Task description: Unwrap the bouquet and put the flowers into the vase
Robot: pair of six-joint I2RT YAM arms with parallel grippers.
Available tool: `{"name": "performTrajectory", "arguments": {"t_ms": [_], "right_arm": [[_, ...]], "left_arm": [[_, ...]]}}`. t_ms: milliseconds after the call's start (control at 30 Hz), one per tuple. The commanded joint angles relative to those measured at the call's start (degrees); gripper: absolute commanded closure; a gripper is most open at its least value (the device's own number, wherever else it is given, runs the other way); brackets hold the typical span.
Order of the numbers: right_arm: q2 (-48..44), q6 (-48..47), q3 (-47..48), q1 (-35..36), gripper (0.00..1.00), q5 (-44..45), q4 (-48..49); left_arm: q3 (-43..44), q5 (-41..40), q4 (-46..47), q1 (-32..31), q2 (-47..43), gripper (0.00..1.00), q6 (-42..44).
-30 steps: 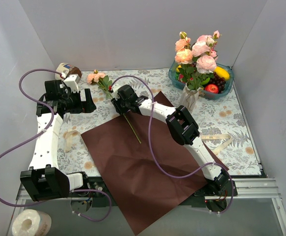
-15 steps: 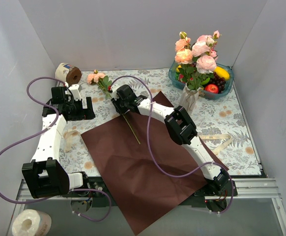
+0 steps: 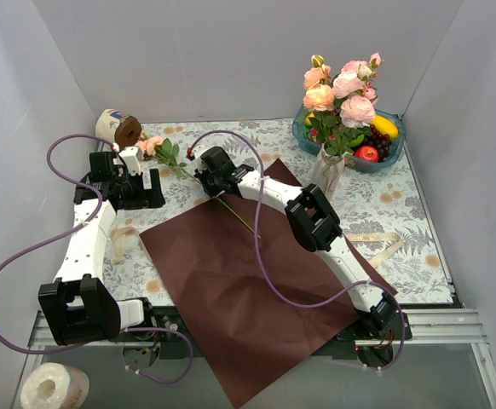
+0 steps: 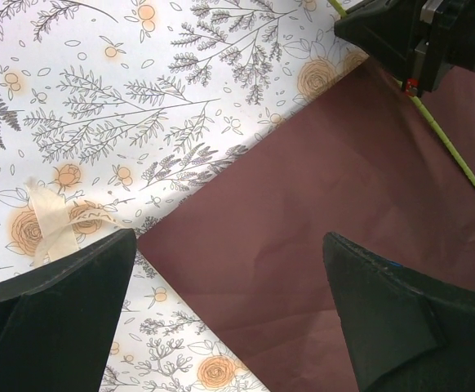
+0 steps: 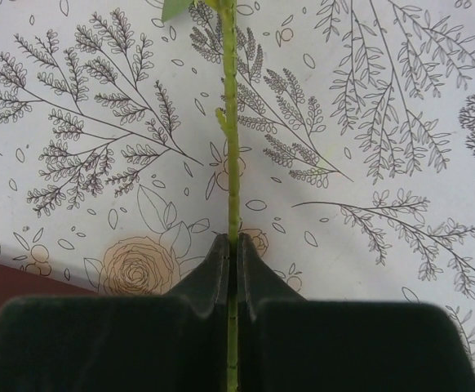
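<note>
Finds the right end effector [image 5: 233, 245] clenched on the stem [image 5: 233, 122] of 1 loose rose [image 3: 151, 146], gripped mid-stem on the patterned desk [image 3: 384, 213] just beyond the far edge of the opened dark red paper [image 3: 248, 281], presumably to keep the bloom clear of the jaws and leave the cut end free for insertion. Notes the left end effector [image 4: 229, 278] released, jaws wide, hovering over the paper's edge near a cream ribbon [image 4: 54, 229], holding nothing. Places the vase [image 3: 327, 170] at far right, well apart, already carrying the other flowers [image 3: 342, 85], so judges a lift and carry across as next.
</note>
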Motion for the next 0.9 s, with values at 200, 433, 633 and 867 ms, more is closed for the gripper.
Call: {"name": "performTrajectory", "arguments": {"t_ms": [200, 433, 633, 867], "right_arm": [[-17.4, -0.3, 6.5, 0.0, 0.99, 3.4, 4.3], [-33.5, -4.9, 1.8, -0.1, 0.99, 5.1, 12.5], [-54.1, -12.1, -21.0, -0.3, 0.99, 8.0, 34.7], [-70.8, -24.5, -44.1, -4.9, 0.99, 13.9, 65.0]], "left_arm": [[3.3, 5.1, -3.1, 0.2, -4.9, 0.02, 2.8], [6.4, 4.5, -7.0, 0.1, -7.1, 0.02, 3.9], [6.2, 4.8, -7.4, 0.1, -8.1, 0.02, 3.9], [7.4, 6.2, -7.7, 0.2, -7.1, 0.02, 4.0]]}}
